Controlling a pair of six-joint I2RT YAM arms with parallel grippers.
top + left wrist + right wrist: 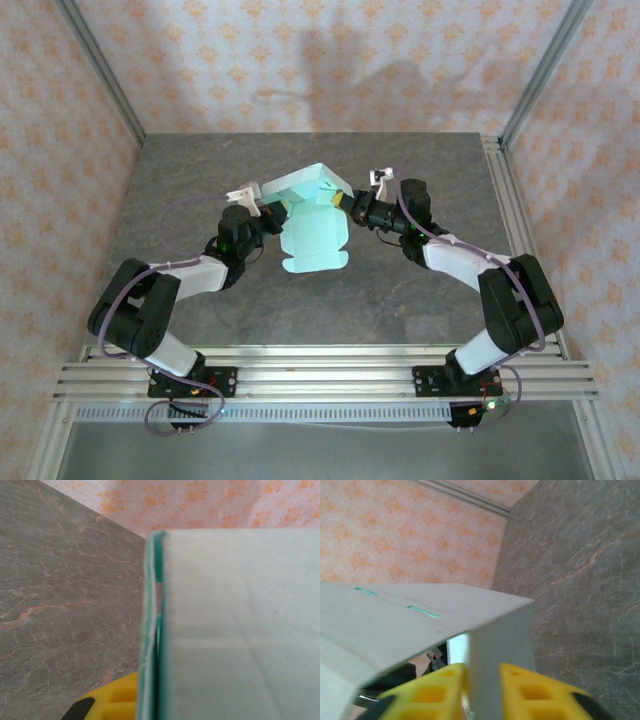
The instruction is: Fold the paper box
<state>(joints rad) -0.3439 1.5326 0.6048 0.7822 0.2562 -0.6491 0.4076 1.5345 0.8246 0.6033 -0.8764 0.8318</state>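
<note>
The paper box (310, 215) is a pale mint-green card blank, partly folded, held up over the middle of the grey table (400, 300) between both arms. My left gripper (268, 208) is shut on its left edge. In the left wrist view the doubled card edge (152, 630) runs past one yellow finger (112, 700), and the other finger is hidden behind the broad panel (240, 630). My right gripper (345, 202) is at the box's right corner. In the right wrist view its yellow fingers (435, 690) stand a little apart astride an upright flap (492, 650), under a slanted panel with slots (395, 625).
Patterned pink walls (300, 60) enclose the table on three sides. Aluminium rails run along the right edge (505, 200) and the near edge (320, 365), where both arm bases are bolted. Bare grey tabletop lies in front of the box.
</note>
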